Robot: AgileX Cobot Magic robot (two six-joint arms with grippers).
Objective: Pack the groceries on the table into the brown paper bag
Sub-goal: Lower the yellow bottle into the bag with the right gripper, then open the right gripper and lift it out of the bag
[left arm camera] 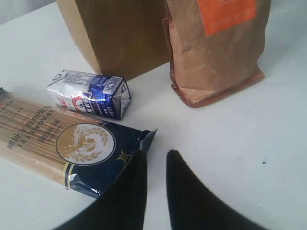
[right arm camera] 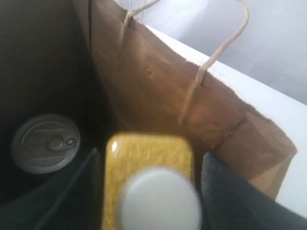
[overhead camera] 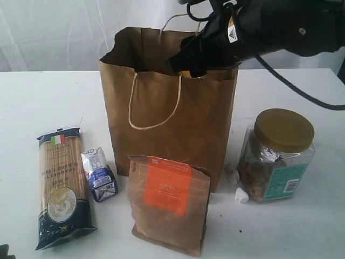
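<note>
1. The right gripper [right arm camera: 151, 191] is clasping the yellow white-capped jar [right arm camera: 148, 163] between its dark fingers. It is hanging in the mouth of the brown paper bag [overhead camera: 167, 113], at the bag's 1 o'clock in the exterior view.
2. Deep inside the bag, the silver-lidded canister [right arm camera: 45, 143] is sitting lid up, lower than the held jar.
3. The left gripper [left arm camera: 156, 155] is hovering over the table [overhead camera: 302, 232], its fingers narrowly parted and grasping nothing, just beside a corner of the blue spaghetti packet [left arm camera: 72, 148].
4. That packet is lying flat at the bag's 8 o'clock. The small blue-white carton [overhead camera: 99, 175] is lying on its side between the packet and the bag.
5. The brown pouch with orange label [overhead camera: 170, 205] is standing at the bag's 6 o'clock.
6. The gold-lidded clear jar [overhead camera: 277, 156] is standing at 4 o'clock with its lid on, holding brownish wrapped pieces.
</note>
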